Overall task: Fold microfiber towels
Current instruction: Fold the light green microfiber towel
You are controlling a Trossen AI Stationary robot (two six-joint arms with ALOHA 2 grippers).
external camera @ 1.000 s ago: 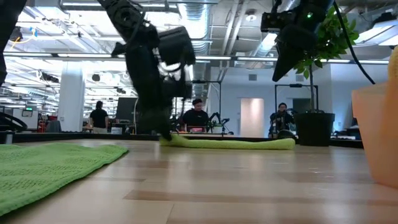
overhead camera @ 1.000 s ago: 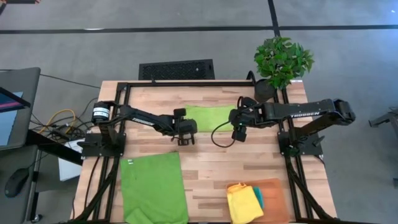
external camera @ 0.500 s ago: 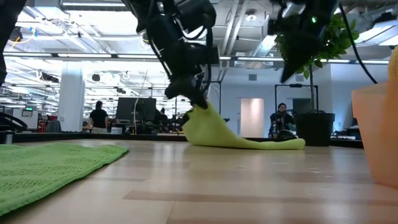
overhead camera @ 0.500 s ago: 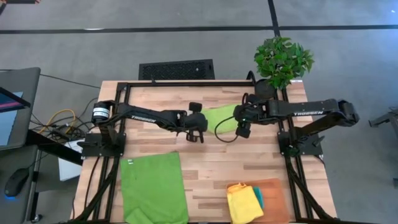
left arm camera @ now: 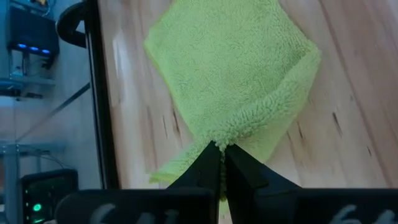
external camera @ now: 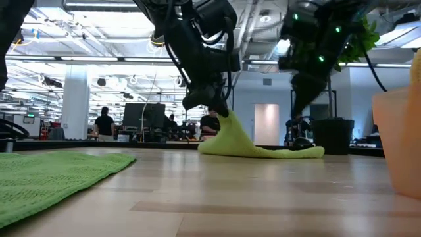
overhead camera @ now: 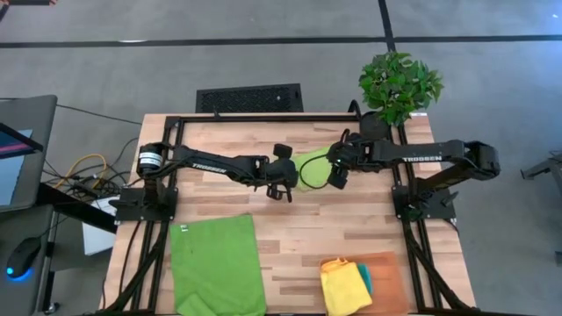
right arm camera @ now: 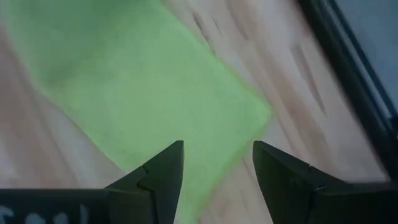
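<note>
Lime microfibre towel (overhead camera: pixel 313 166): edge now lifted, carried rightward; fold begun
Left end effector (left arm camera: pixel 221 149): pinching towel edge
Right end effector (right arm camera: pixel 214 163): half open, empty

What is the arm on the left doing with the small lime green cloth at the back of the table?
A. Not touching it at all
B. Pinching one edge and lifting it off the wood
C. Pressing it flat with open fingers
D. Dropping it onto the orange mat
B: the left gripper is shut on an edge of the lime green towel, and in the low view that edge peaks up above the table.
</note>
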